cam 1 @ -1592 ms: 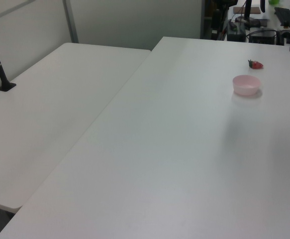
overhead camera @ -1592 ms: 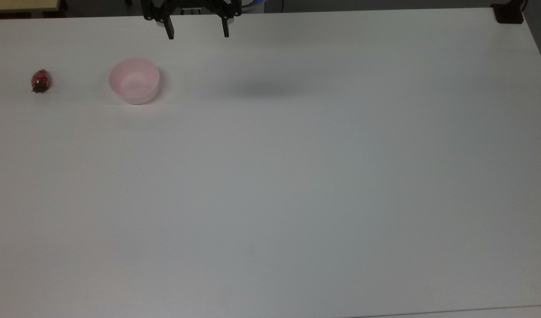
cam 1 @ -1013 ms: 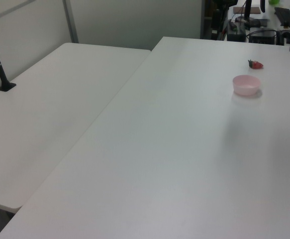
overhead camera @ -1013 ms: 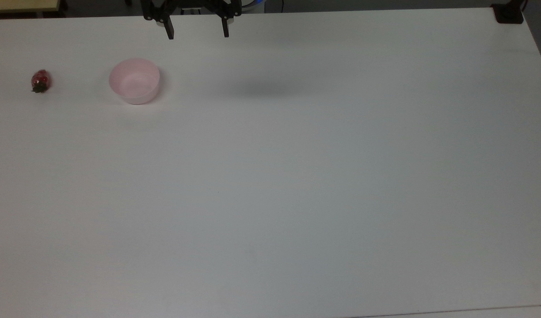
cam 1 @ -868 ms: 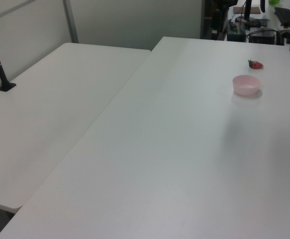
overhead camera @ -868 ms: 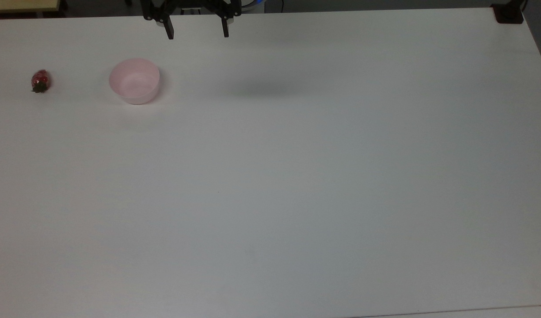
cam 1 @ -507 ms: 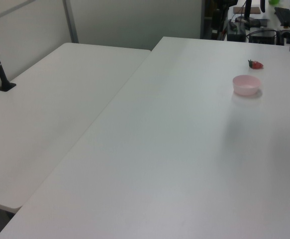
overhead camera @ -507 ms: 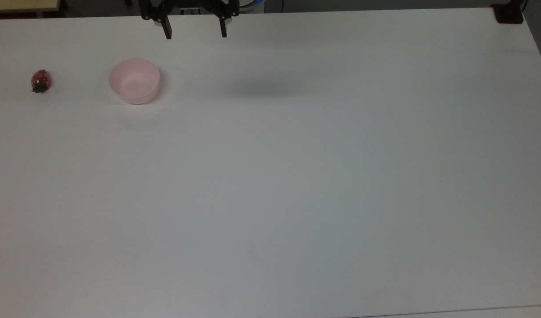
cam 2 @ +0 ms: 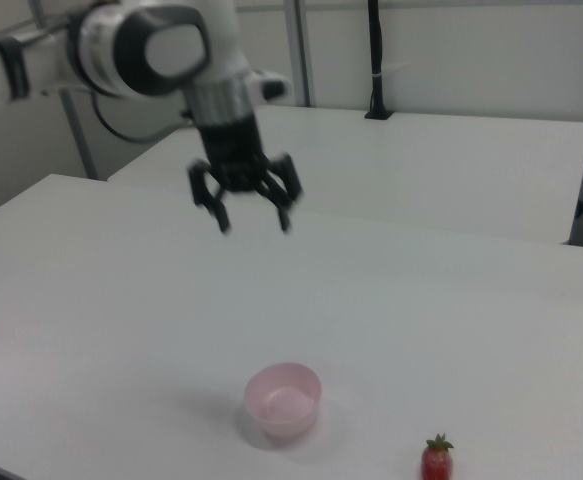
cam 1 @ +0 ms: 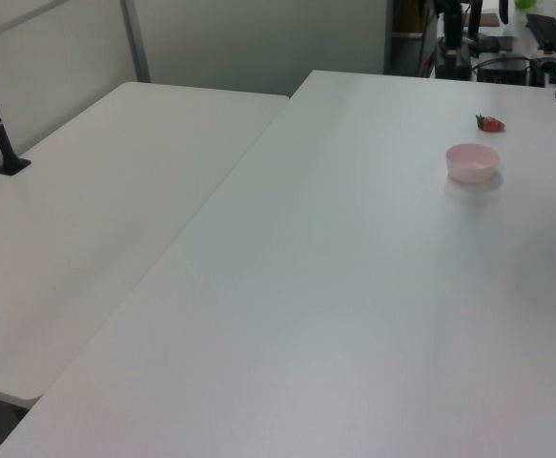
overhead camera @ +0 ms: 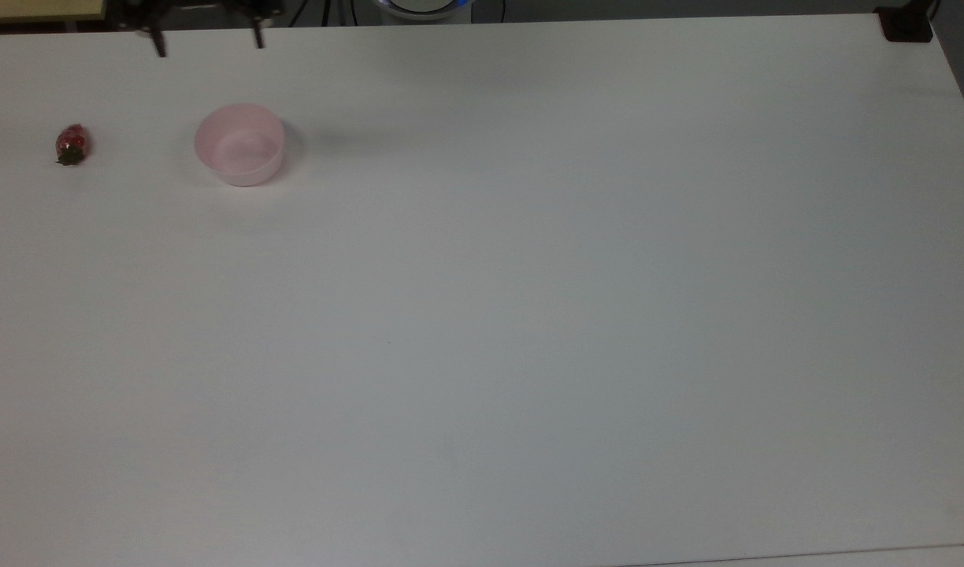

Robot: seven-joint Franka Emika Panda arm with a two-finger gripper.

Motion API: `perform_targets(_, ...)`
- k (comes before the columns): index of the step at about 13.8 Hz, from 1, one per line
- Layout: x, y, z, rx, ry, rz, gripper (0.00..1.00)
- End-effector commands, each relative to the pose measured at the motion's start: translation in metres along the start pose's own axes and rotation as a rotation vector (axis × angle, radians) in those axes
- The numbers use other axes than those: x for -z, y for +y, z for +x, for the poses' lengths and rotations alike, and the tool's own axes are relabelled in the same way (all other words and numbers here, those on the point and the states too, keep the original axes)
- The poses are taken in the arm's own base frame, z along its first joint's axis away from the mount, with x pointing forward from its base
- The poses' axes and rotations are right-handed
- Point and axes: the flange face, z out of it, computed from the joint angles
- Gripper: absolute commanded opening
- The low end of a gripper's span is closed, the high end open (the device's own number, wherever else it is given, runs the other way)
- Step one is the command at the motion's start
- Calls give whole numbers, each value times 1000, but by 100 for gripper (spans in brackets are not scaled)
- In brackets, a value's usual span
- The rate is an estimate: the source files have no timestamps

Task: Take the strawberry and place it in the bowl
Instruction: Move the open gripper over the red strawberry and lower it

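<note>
The strawberry lies on the white table at the top view's far left, red with a dark green cap; it also sits at the far end and near the bottom edge. The pale pink bowl stands to its right in the top view, empty. My gripper hangs open at the top view's upper edge, high above the table near the bowl. In the right view the gripper is well above the bowl, fingers spread, nothing in them.
A second white table adjoins on the left view's left. A black post base sits at the top view's upper right corner. A black pole stands on the far table.
My gripper has moved to the top view's left, from right of the bowl to a spot near the bowl. Its shadow shifted left too. Strawberry and bowl have not moved.
</note>
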Motion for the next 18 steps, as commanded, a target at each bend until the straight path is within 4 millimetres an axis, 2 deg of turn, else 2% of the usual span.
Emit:
perform_targets(1, -74, 58, -38, -106, -32, -28, 100)
perform_targets(3, -110, 92, -57, -197, 17, -56, 100)
perform_targets(5, -149, 118, -63, -214, 20, -76, 100)
perform_targets(7, -176, 148, -79, -199, 1, -85, 99)
perform_targets(8, -189, 162, -90, -184, -11, -83, 93)
perform_targets(11, -232, 201, -114, -257, -3, -88, 88)
perform_targets(12, -247, 204, -112, -268, 4, -87, 85)
perform_targets(15, -273, 214, -116, -273, 6, -100, 83)
perform_targets(18, -301, 209, -108, -267, -11, -89, 85)
